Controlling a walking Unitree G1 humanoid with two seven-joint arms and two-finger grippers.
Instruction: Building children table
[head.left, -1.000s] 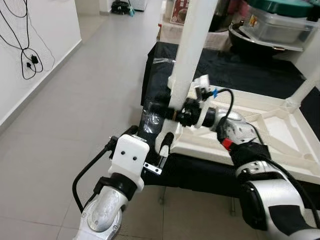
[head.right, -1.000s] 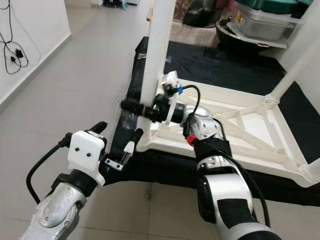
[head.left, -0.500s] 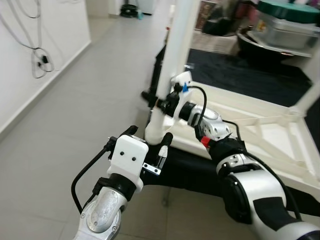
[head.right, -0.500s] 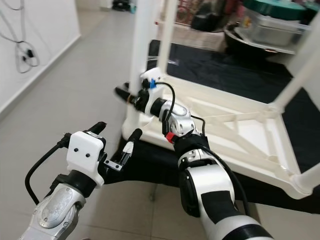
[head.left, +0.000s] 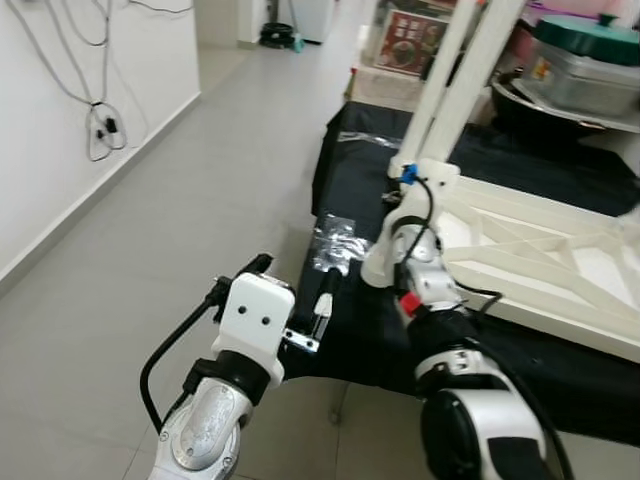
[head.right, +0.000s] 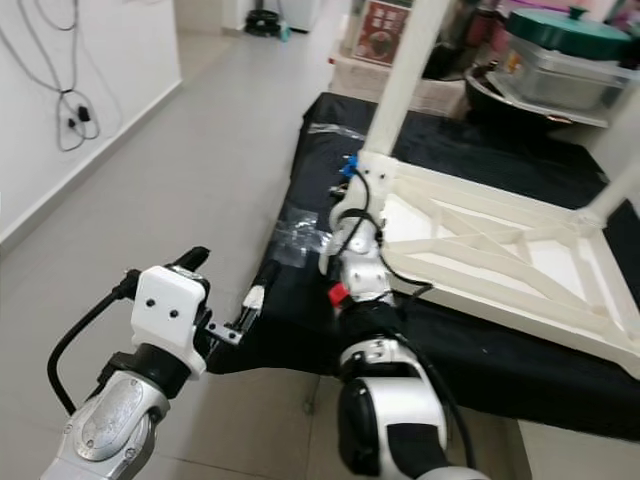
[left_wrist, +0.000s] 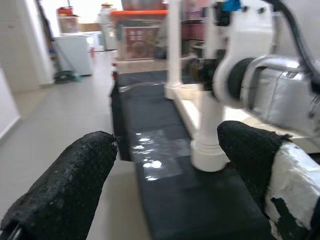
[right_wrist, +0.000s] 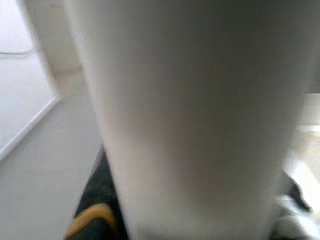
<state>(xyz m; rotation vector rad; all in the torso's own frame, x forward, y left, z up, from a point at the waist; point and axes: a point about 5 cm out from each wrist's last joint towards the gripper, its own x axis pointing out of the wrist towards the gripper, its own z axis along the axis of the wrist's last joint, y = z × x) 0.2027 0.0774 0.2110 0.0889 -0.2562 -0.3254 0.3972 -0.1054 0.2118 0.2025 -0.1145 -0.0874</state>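
The white children's table (head.right: 500, 250) is lying upside down on the black cloth (head.right: 470, 350), with its legs standing up, and the whole view is swinging to the side compared with one second ago, so the camera is moving, not the table. The near corner leg (head.right: 400, 90) is standing in its socket at the table's corner, beside the clear tape stuck flat on the black cloth.

The right arm is reaching to this leg. One second ago the right gripper (head.left: 400, 245) was clamped across the leg; now it has turned and moved over at about the same height, and the leg is filling its wrist camera as a pale blur. I cannot tell if its fingers are closed on the leg. To my judgement the leg is being seated or tightened.

The left gripper (left_wrist: 165, 165) is hovering with its fingers (left_wrist: 65, 185) spread apart, holding nothing, near the cloth's edge, about as before.
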